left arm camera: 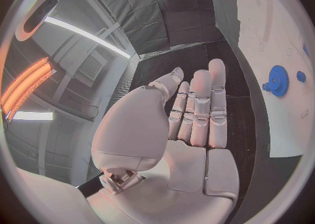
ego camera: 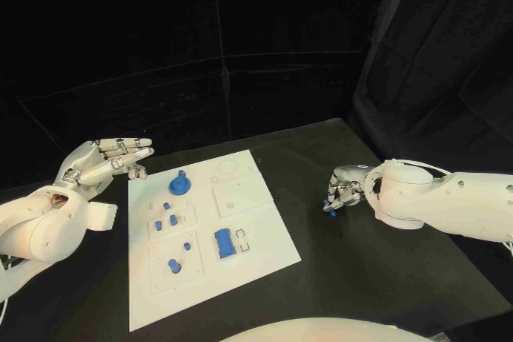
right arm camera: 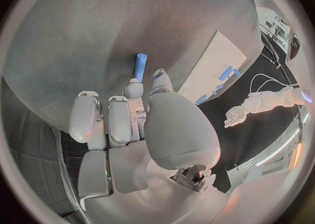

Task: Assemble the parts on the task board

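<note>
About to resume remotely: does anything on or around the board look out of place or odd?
Nothing looks damaged or spilled. The one piece off the task board is a small blue peg, pinched in the right hand over the black table beside the board. The left hand holds nothing, fingers extended.

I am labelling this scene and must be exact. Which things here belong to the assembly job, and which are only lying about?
Belong to the job:
- task board
- blue gear
- blue block
- blue peg, pinched by the right hand

Just lying about:
- black table
- left hand, open beside the board
</note>
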You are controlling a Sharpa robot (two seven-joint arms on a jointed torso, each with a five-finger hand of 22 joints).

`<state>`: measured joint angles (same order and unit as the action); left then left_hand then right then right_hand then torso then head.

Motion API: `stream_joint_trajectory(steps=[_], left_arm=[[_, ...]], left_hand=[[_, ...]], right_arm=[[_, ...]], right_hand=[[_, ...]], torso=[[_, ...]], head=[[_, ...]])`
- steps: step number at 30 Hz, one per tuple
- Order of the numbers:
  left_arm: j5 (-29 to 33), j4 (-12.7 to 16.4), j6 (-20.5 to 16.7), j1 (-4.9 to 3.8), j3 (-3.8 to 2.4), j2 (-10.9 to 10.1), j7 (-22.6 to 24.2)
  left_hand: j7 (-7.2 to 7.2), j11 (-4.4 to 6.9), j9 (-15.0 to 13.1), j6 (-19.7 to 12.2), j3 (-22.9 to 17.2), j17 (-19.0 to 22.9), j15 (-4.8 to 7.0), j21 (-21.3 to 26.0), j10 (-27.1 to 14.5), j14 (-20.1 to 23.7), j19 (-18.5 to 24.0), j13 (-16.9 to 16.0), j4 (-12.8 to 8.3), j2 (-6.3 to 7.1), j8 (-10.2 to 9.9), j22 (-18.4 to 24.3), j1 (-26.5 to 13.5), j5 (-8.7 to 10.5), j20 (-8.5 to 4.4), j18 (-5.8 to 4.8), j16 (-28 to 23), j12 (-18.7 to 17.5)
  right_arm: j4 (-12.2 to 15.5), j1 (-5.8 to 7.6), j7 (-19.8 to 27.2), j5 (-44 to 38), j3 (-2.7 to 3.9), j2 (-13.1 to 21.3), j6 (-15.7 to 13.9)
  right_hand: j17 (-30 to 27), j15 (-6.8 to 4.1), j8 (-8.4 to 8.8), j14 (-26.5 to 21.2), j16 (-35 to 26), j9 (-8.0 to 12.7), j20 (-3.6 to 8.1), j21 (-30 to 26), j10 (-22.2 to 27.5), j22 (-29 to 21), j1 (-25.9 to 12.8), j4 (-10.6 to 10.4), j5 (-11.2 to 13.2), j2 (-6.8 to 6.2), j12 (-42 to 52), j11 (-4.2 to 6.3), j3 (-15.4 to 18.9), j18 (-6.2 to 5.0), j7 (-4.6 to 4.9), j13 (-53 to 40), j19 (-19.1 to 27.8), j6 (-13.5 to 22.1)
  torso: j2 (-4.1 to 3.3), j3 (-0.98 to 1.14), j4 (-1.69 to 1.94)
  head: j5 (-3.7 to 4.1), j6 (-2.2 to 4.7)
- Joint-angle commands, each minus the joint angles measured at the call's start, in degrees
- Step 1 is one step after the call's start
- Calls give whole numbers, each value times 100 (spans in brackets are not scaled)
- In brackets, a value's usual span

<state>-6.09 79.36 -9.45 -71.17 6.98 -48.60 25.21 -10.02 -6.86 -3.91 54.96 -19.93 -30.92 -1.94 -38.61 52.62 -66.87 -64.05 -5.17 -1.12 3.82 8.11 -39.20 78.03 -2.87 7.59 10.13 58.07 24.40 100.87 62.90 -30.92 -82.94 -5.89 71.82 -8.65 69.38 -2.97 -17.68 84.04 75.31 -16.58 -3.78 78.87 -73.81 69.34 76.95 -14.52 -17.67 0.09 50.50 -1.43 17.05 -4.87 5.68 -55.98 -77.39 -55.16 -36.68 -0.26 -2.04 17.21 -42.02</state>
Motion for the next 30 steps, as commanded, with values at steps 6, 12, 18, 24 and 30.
stream_joint_trajectory(steps=[6,12,18,24,30], left_arm=[[19,8,59,-3,-5,-11,20],[19,13,63,-2,-5,-18,16],[19,16,66,-1,-5,-26,9],[19,18,67,-1,-5,-32,5],[19,18,69,-1,-4,-35,4]], left_hand=[[-19,11,1,-7,32,4,0,38,-47,53,-3,9,-13,-30,16,6,-28,2,9,36,-21,19],[-19,11,1,-7,32,4,0,38,-47,53,-3,9,-13,-30,16,6,-28,2,9,36,-21,19],[-19,11,1,-7,32,4,0,38,-47,53,-3,9,-13,-30,16,6,-28,2,9,36,-21,19],[-19,11,1,-7,32,4,0,38,-47,53,-3,9,-13,-30,16,6,-28,2,9,36,-21,19],[-19,11,1,-7,32,4,0,38,-47,53,-3,9,-13,-30,16,6,-28,2,9,36,-21,19]], right_arm=[[-142,-19,-46,-243,-3,-86,16],[-180,-52,-46,-267,-3,-140,131],[-220,-77,-59,-365,-3,-185,355],[-280,-127,-84,-501,-3,-233,653],[-341,-157,-95,-643,-3,-276,797]], right_hand=[[1,3,34,217,-22,11,25,-11,12,-5,20,-41,-30,72,-38,43,-14,29,-8,8,5,-42],[-3,2,38,217,-27,17,26,-13,14,-6,60,-33,-41,87,-37,45,-25,29,-10,6,6,-50],[-3,0,38,217,-29,21,28,-15,20,-7,107,-21,-54,101,-44,48,-35,29,-12,11,8,-68],[-11,-5,39,215,-40,29,32,-24,36,-17,207,19,-34,116,-67,55,-50,27,-17,26,16,-104],[-19,-7,53,212,-52,42,35,-33,48,-26,314,72,-20,131,-83,56,-64,25,-16,35,24,-118]], torso=[[-1,-5,2],[-3,-2,-4],[-3,-6,2],[-4,-5,-1],[-3,0,-3]], head=[[-10,-5],[-25,-15],[-25,-33],[-42,-46],[-48,-48]])
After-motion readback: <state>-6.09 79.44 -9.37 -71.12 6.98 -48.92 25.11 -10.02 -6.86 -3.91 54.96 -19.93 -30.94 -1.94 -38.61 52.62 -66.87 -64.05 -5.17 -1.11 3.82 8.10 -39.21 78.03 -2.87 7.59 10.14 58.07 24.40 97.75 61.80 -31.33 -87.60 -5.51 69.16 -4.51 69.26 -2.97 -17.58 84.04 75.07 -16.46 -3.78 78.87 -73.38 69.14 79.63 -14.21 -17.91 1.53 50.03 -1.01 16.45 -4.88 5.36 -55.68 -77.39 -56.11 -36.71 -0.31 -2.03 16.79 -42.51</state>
